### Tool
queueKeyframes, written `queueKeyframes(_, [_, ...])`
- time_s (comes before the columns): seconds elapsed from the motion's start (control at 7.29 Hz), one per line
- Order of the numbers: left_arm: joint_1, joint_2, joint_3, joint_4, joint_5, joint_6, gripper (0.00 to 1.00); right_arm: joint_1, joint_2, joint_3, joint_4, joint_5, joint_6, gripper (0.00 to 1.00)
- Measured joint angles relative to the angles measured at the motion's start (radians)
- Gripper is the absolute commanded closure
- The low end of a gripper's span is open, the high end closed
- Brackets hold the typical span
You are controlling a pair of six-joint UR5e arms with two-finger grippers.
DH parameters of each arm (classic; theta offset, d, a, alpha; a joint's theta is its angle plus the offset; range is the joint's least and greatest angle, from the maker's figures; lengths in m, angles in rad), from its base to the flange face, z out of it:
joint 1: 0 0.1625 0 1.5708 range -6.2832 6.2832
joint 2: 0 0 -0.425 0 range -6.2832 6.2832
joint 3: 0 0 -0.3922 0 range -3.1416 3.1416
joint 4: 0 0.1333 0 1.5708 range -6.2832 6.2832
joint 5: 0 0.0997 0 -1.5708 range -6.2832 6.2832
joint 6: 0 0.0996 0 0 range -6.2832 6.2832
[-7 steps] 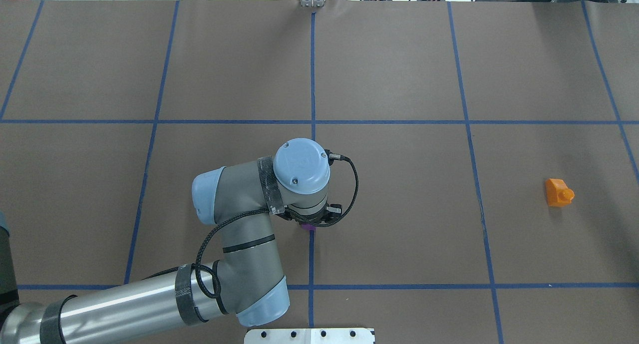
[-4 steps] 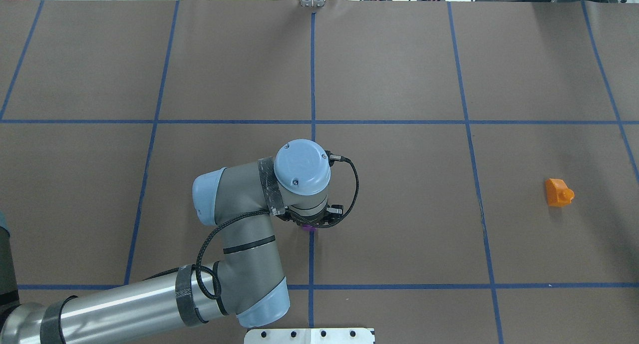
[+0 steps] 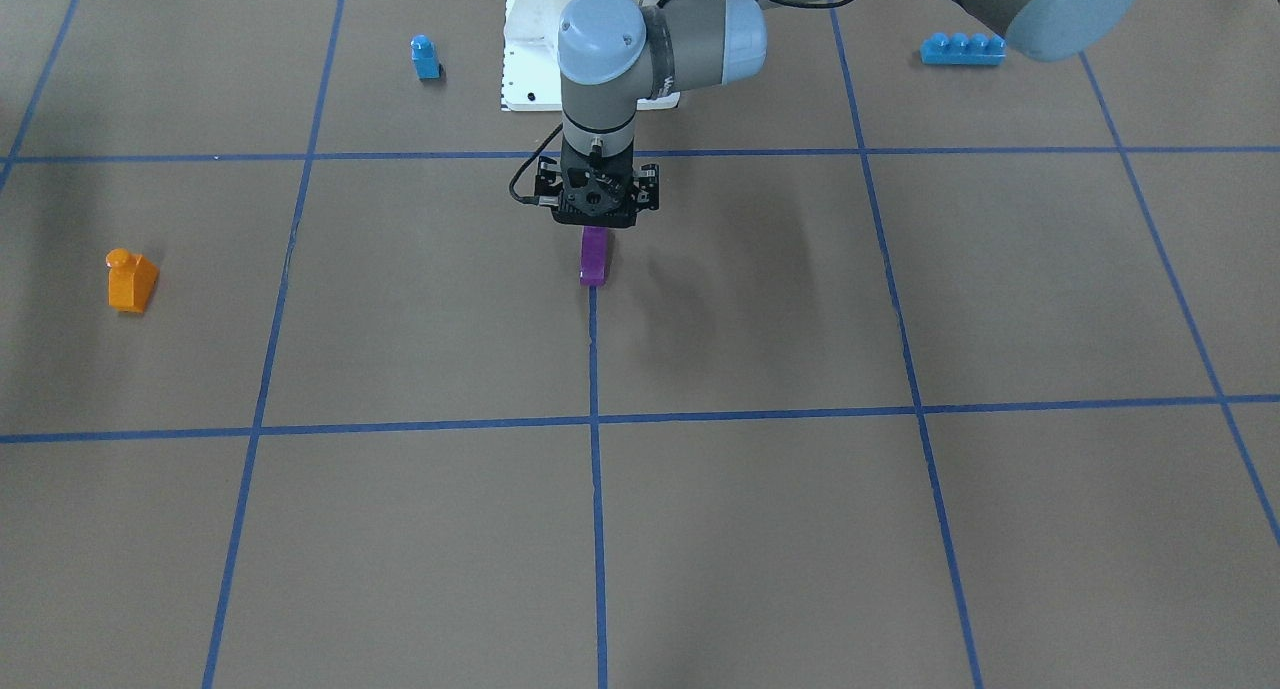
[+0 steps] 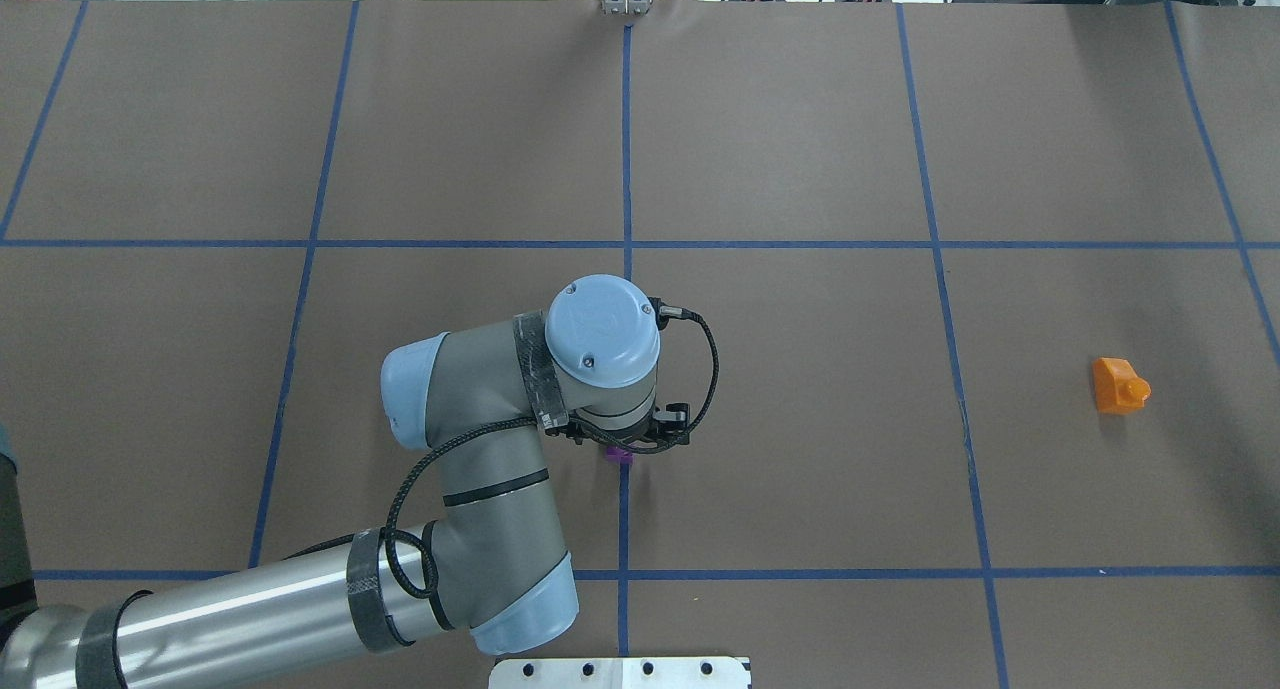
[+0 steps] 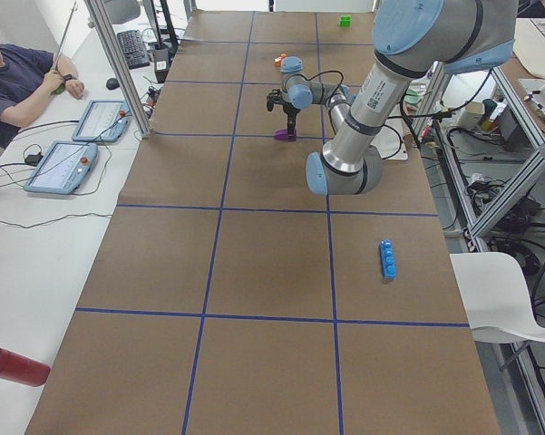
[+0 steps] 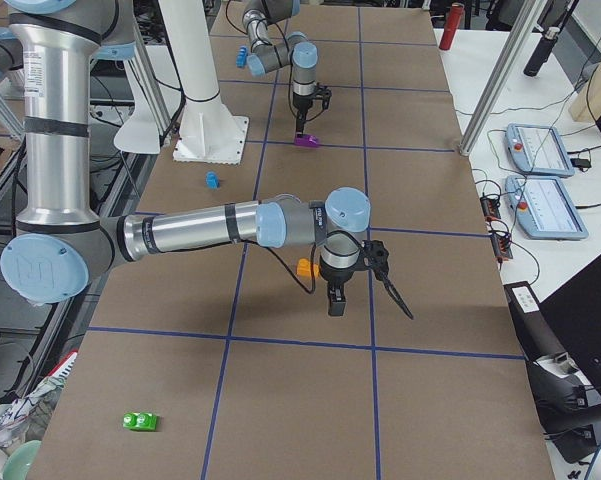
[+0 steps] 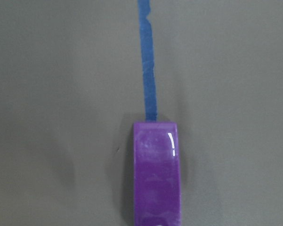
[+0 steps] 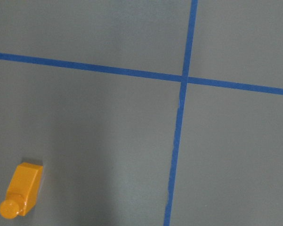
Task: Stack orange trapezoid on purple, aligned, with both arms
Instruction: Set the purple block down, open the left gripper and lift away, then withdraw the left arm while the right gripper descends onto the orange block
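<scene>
Hanging straight over the purple, the left gripper has risen a little in the last second. Seen from overhead, the left arm has crept a hair farther from the plate, and slightly more of the brick peeps out from under it than before. The purple lies on the table, on the tape line that runs straight out from the plate, some way in front of it. The left wrist view shows the brick on the surface with no fingers in frame. I cannot tell whether the jaws are spread or pressed together, and nothing shows them pinching the brick.

The orange has not shifted. It lies alone, well out to the plate's right and about as far forward of it as the purple. The right gripper hovers near the orange but not over it, and its wrist view has the brick low in one corner. Its fingers show only from the side, so their state cannot be told either.

That small drift suggests the purple is set down as the base and the left arm is easing off it. Stacking has not begun. The right arm probably needs to centre on the orange first, then carry it over with slope and stud matched.
</scene>
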State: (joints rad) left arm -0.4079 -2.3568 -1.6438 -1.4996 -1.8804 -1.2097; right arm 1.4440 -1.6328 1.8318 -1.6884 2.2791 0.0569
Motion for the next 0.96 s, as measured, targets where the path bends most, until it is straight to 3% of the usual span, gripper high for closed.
queueKeyframes(0.41, [-0.076,0.265,-0.338,0.104,-0.033,0.149,0.01,-0.145,-0.002,0.005,0.171,-0.002,0.300,0.00])
queueKeyframes(0.69, [-0.248,0.457,-0.441,0.109,-0.157,0.429,0.01,-0.260,-0.005,-0.011,0.306,-0.021,0.504,0.00])
queueKeyframes(0.96, [-0.486,0.639,-0.463,0.107,-0.304,0.827,0.00,-0.360,-0.007,-0.041,0.442,-0.075,0.675,0.00])
